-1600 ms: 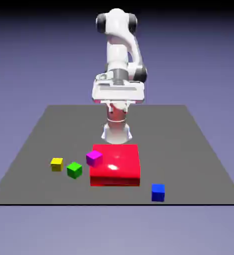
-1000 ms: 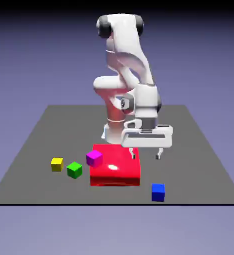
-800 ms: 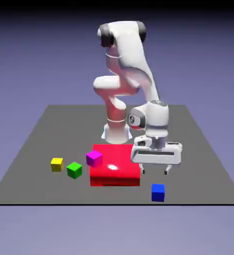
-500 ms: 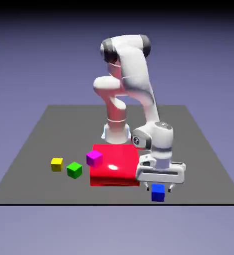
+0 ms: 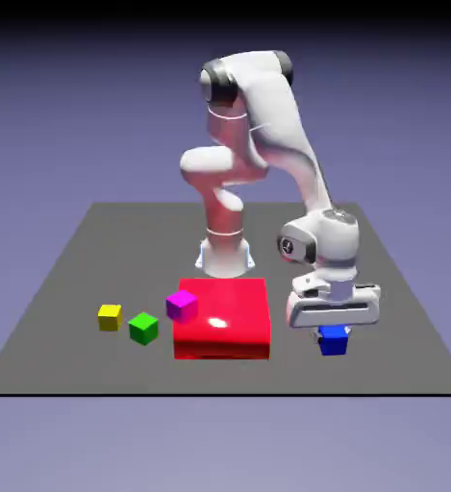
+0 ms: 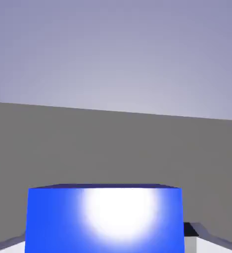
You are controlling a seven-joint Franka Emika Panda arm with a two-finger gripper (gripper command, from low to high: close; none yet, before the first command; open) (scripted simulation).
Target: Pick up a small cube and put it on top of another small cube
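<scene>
Gripper, white and two-fingered (image 5: pixel 332 333), pinches the small solid blue cube (image 5: pixel 333 341) at the exterior view's lower right (no containers anywhere, just a large flat red block (image 5: pixel 221 322) lower centre). In the hand view, the blue cube fills the bottom middle.

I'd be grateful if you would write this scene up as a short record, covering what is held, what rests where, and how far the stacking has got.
gripper: shut on the blue cube, gripper
held: blue cube
on red block: magenta cube
support: red block, lying on the table
on table: green cube, yellow cube
leftmost cube in exterior view: yellow
stacking: blue cube not yet on another cube
target cube: cannot tell
</scene>
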